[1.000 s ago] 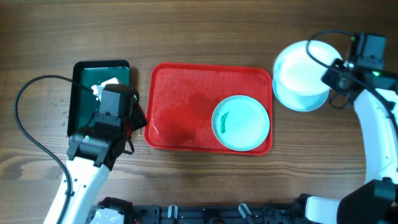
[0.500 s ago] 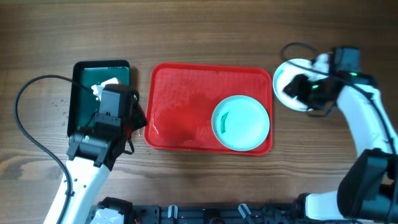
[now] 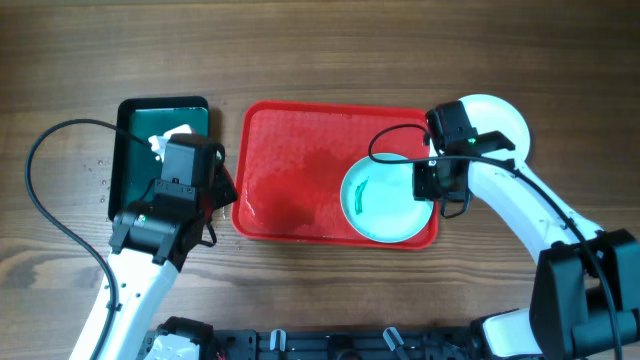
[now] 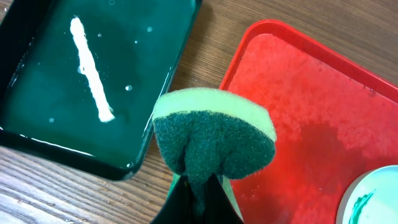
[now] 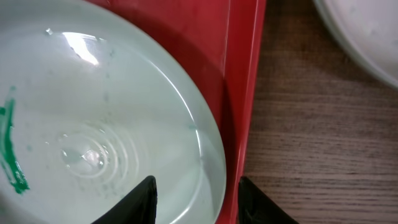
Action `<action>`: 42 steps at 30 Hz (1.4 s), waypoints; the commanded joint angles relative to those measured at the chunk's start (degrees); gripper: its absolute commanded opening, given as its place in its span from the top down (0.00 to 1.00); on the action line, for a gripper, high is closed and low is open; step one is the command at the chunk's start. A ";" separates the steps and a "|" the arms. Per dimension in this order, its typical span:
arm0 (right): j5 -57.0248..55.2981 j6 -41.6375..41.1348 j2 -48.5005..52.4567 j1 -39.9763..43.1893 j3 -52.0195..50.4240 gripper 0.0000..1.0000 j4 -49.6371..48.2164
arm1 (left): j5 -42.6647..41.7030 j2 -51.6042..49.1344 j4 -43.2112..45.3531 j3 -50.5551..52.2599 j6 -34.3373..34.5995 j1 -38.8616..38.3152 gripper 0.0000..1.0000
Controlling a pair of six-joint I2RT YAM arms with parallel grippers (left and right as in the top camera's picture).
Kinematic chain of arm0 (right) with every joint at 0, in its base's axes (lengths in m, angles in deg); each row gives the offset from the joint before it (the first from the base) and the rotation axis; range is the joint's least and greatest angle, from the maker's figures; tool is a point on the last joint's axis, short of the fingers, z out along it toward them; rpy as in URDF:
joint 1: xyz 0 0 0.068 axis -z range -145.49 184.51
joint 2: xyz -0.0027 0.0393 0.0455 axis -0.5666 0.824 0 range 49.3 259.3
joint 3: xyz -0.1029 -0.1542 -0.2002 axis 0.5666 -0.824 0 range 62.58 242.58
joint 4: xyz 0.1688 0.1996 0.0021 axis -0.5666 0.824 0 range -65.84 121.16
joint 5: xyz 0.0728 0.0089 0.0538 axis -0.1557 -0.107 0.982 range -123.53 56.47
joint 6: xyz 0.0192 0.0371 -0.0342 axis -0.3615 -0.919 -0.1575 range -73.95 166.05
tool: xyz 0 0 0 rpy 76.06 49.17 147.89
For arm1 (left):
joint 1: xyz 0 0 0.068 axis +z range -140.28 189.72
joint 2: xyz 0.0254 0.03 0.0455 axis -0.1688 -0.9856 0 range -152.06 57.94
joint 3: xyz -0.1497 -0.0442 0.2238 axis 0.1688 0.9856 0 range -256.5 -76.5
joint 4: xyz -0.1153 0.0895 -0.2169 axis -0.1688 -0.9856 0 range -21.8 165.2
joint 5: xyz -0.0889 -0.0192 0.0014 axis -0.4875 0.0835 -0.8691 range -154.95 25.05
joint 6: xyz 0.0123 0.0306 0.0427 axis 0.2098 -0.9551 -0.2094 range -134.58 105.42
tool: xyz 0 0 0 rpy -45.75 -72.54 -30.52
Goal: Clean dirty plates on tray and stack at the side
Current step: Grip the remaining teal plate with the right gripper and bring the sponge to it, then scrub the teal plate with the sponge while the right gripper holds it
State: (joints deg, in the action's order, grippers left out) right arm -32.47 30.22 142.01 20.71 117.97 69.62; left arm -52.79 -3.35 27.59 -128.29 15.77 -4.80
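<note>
A pale cyan plate [image 3: 385, 198] with a green smear lies in the right part of the red tray [image 3: 290, 150]. It fills the left of the right wrist view [image 5: 93, 124]. My right gripper [image 3: 430, 184] is open and empty. In the right wrist view it [image 5: 198, 190] stands over the plate's right edge and the tray rim [image 5: 249, 93], one finger on each side. A white plate [image 3: 497, 120] lies on the table right of the tray. My left gripper [image 4: 198, 186] is shut on a green sponge [image 4: 214, 134] above the tray's left edge.
A dark green-black tray [image 3: 135, 140] holding liquid and a white streak [image 4: 90, 68] stands left of the red tray. The left arm's black cable [image 3: 40, 190] loops over the table at the far left. Bare wood lies behind and in front of both trays.
My right arm has swung left from the white plate beside the tray to the cyan plate's right edge on the tray. The left arm and sponge have not moved.
</note>
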 commanded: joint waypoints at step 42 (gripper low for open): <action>14.36 -13.97 15.30 -14.32 -5.27 0.96 -26.12 | -28.83 -26.67 8.07 0.02 -2.51 0.11 0.96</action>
State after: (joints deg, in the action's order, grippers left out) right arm -9.63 17.37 153.68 6.79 115.33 42.43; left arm -78.62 -27.07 35.32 -128.29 15.71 -4.80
